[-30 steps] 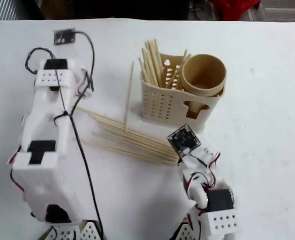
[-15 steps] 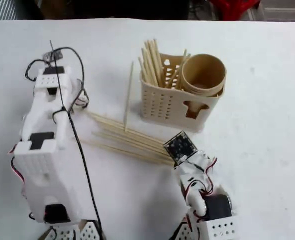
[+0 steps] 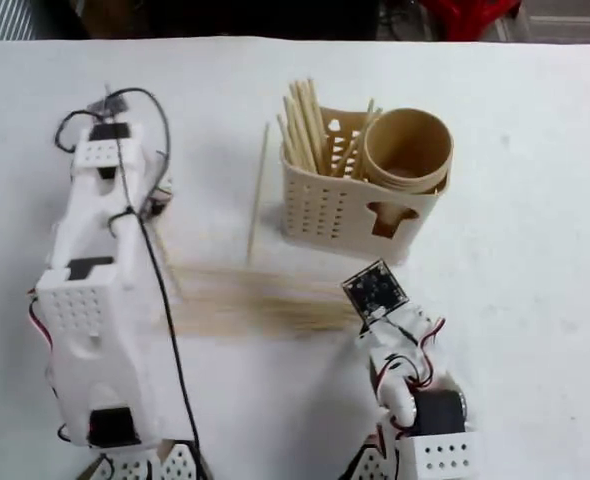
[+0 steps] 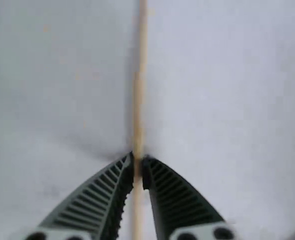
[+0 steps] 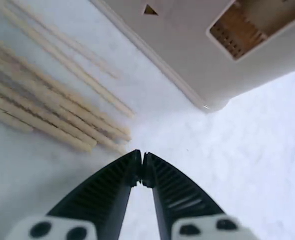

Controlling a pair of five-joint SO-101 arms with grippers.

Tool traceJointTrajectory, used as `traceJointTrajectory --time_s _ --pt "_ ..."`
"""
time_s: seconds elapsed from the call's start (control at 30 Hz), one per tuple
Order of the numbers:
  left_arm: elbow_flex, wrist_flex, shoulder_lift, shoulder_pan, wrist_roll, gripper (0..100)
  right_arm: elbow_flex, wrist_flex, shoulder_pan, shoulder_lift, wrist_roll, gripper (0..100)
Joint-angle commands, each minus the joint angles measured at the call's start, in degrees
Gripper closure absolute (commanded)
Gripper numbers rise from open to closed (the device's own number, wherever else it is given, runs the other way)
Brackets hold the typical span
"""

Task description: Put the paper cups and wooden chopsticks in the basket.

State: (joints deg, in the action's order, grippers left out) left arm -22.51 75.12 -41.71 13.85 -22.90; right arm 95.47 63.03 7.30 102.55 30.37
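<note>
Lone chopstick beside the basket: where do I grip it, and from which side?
Grip the lone chopstick near mid-length, coming straight down from above and squeezing across its width. It lies flat on the table, thin and straight, apart from the basket; one end nears the chopstick pile.

Non-task items only. I've got a plain white table (image 3: pixel 535 200) under both grippers. The left gripper (image 4: pixel 137 161) has bare white top ahead of its tips and on either side, with a soft shadow (image 4: pixel 95 145) just beside the tips. There's the same white surface ahead of the right gripper (image 5: pixel 141 159). Past the table's far edge, well beyond both grippers, is a dark background strip (image 3: pixel 225 18). A red object (image 3: pixel 470 12) sits on the right gripper's side and a pale slatted thing (image 3: pixel 0 18) on the left gripper's side. I can't tell what either is.
</note>
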Motion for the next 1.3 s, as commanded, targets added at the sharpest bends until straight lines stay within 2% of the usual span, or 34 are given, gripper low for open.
traceJointTrajectory --time_s 0.0,0.23,0.3,0.43,0.6,0.67,0.77,0.9,0.97,1.07,1.17,1.27 --pt "-4.7 0.4 0.7 3.1 -0.4 97 0.4 -0.4 -0.8 0.6 0.2 98.1" --pt "-15.0 0.6 1.1 5.9 -0.4 97 1.4 -2.4 -0.9 0.6 0.2 98.1" --pt "-20.9 3.3 1.1 6.4 -0.2 97 1.4 -2.4 -0.9 0.6 0.2 98.1" --pt "-39.8 14.3 1.1 3.9 8.0 97 1.4 -2.4 -0.9 0.6 0.2 98.1" --pt "-75.1 26.5 1.5 -3.6 16.1 98 1.4 -2.4 -0.9 0.6 0.2 98.1" --pt "-72.4 25.4 7.0 -8.7 19.3 98 1.4 -2.4 -0.8 0.6 0.2 98.1" --pt "-69.6 23.7 15.8 -16.5 20.6 98 1.4 -2.4 -0.8 0.6 0.2 98.1" --pt "-69.9 14.3 22.2 -27.4 21.3 98 1.4 -2.4 -0.8 0.6 0.2 98.1" --pt "-68.7 9.2 22.9 -31.7 23.9 98 1.4 -2.4 -0.8 0.6 0.2 98.1" --pt "-65.3 1.1 22.4 -35.5 27.9 98 1.4 -2.4 -0.8 0.6 0.2 98.1" --pt "-59.6 -6.7 20.5 -37.5 28.5 98 1.4 -2.4 -0.8 0.6 0.2 98.1" --pt "-56.1 -10.9 18.3 -39.8 29.0 98 1.4 -2.4 -0.8 0.6 0.2 98.1"
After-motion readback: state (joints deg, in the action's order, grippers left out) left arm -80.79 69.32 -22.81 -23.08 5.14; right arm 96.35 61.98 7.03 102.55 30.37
